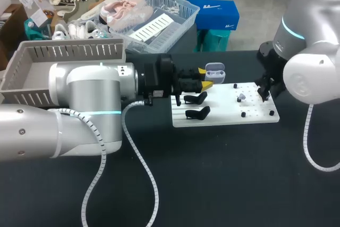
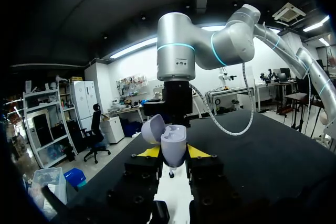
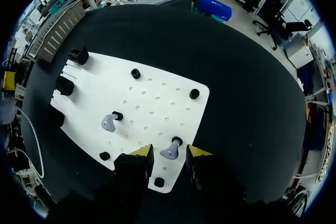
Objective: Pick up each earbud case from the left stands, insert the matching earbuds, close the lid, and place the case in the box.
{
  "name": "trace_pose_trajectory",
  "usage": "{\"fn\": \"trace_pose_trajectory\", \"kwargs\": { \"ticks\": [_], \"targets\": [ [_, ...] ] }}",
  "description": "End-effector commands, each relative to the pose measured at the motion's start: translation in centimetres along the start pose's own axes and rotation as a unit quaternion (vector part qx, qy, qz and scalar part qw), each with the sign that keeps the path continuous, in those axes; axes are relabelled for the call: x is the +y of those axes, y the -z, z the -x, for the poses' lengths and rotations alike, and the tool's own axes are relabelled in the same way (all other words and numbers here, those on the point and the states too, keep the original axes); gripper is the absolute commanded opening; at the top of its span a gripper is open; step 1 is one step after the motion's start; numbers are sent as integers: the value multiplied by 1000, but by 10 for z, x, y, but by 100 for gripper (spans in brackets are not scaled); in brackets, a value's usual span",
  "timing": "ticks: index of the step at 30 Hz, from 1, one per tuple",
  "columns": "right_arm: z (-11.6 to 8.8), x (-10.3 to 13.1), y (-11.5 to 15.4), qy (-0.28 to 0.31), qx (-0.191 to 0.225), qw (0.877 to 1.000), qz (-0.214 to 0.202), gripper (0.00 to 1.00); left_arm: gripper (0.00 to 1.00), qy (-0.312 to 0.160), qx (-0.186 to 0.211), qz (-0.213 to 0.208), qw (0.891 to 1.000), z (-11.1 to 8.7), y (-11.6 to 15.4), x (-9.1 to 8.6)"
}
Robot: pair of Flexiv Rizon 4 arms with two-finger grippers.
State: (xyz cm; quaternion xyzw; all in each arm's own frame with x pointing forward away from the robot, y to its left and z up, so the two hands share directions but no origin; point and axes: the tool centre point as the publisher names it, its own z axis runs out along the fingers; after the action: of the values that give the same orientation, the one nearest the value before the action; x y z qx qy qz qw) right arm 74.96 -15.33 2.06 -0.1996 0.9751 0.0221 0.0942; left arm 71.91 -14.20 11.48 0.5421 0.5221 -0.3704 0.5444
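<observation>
1. The left end effector is gripping the open earbud case by its lower body, one yellow tip on each side. It is holding the case above the far edge of the white board.
2. The case is looking like a small, light, smooth plastic shell, probably slippery. The flat flanks of the body are giving the surest hold. Its lid is hanging open on a thin hinge and should be taking no load.
3. The right end effector is standing narrowly open around one earbud on its peg, with the tips apparently not touching it. A second earbud is sitting well apart on the same board.
4. The earbuds are appearing tiny, rounded and easily flicked away, so I judge a gentle pinch across the stem to be the safest hold.
5. The black stands are crowding the space under the left end effector. The table is offering open room in front, and the grey box is waiting at the far left.
</observation>
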Motion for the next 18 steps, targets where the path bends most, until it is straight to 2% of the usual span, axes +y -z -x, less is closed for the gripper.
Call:
{"fn": "trace_pose_trajectory", "kwargs": {
  "ticks": [1, 8, 18],
  "targets": [
    [3, -1, -2, -2, 2, 1000, 0, 35, 0, -1, -1, 2, 1000, 0, 0, -1],
    [2, -2, -1, -6, 2, 1000, -1, 33, 0, -1, -1, 2, 1000, 0, 0, -1],
    [1, -2, -1, -10, 3, 1000, -2, 24, 0, -1, -1, 2, 1000, 0, 0, -1]
  ]
}}
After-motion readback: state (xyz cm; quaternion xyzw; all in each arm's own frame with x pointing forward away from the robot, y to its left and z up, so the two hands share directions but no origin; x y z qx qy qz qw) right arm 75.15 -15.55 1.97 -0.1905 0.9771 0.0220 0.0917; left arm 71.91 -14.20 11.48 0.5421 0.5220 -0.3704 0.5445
